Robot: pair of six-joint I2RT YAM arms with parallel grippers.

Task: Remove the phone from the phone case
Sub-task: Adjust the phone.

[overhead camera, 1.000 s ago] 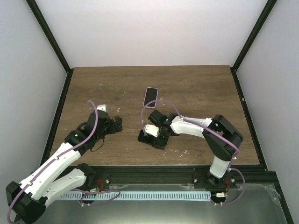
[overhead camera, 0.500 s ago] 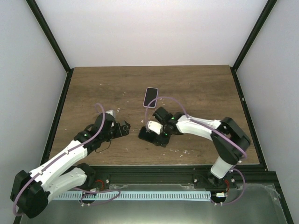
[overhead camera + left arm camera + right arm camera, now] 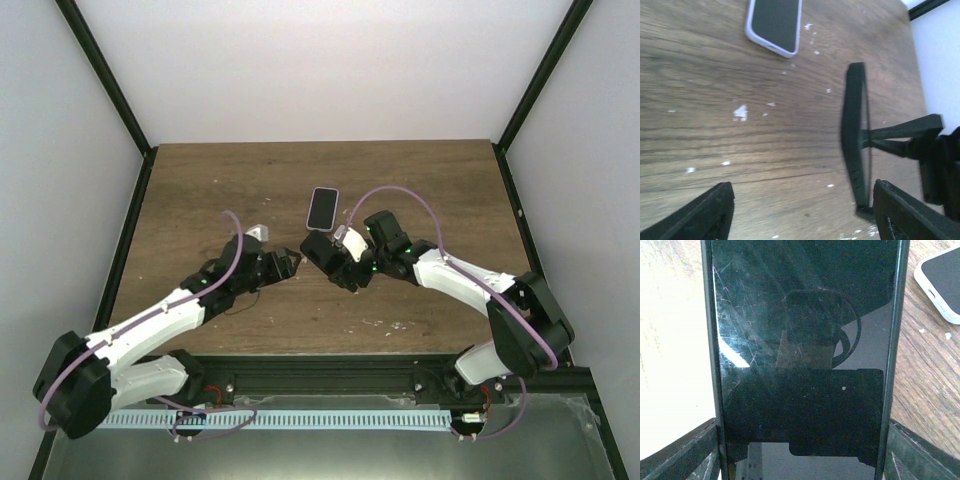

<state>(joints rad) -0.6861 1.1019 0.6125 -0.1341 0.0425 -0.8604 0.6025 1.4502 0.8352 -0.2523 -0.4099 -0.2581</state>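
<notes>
Another phone (image 3: 322, 207), black glass with a pale lilac edge, lies flat on the table beyond both grippers, untouched. It also shows in the left wrist view (image 3: 774, 22) and in the right wrist view (image 3: 940, 280). My right gripper (image 3: 338, 262) is shut on the phone in its black phone (image 3: 320, 250) case and holds it tilted up; this phone fills the right wrist view (image 3: 805, 350). My left gripper (image 3: 290, 266) is open and empty, just left of that black phone, which shows edge-on (image 3: 855, 145) beside its right finger (image 3: 910, 215).
The wooden table (image 3: 200, 200) has white specks (image 3: 741, 112). A black frame rail (image 3: 135, 215) runs along the table's left edge, with white walls all round. The two arms meet near the table's middle.
My right gripper has carried the all-black phone away from the near edge, toward the other phone. My left arm has reached right toward it. The other phone has not moved.
</notes>
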